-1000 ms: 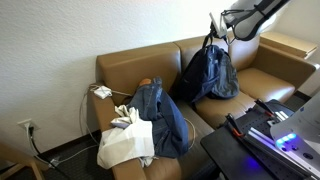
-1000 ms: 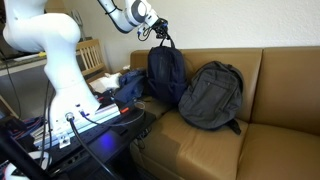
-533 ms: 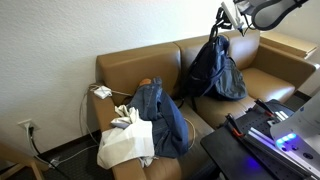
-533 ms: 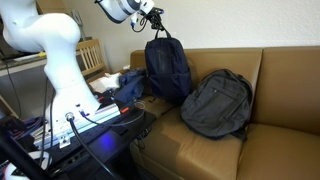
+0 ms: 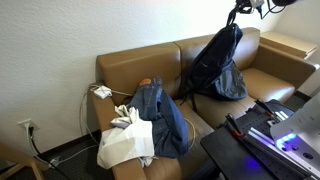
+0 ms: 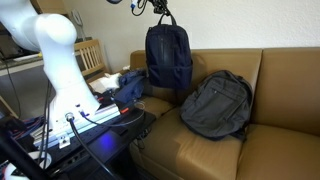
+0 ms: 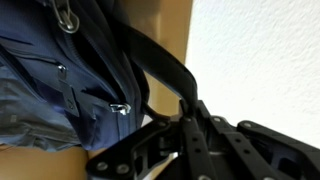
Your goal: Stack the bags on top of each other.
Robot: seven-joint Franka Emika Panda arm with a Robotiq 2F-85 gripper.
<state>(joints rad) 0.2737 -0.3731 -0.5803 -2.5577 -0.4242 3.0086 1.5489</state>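
You've hauled the navy backpack (image 6: 168, 58) well up. A second ago its base sat on the sofa (image 6: 275, 135) just beside the grey backpack (image 6: 218, 103); now it hangs from the claw (image 6: 158, 8) and looks clear of the seat. The claw is clenched on the top loop, and the wrist view shows the strap (image 7: 155, 65) running straight into the fingers. In an exterior view the navy bag hangs tilted, its bottom end out toward the sofa's middle, overlapping the grey one (image 5: 238, 85) in that view. The grey bag leans on the backrest and has slumped a little. So the lift is done; the carry over and set-down on the grey bag are not yet done. Containers: both backpacks look zipped, contents hidden. The white tote (image 5: 125, 145) slumps at the sofa end against the denim heap (image 5: 160, 115); can't tell what's in it.
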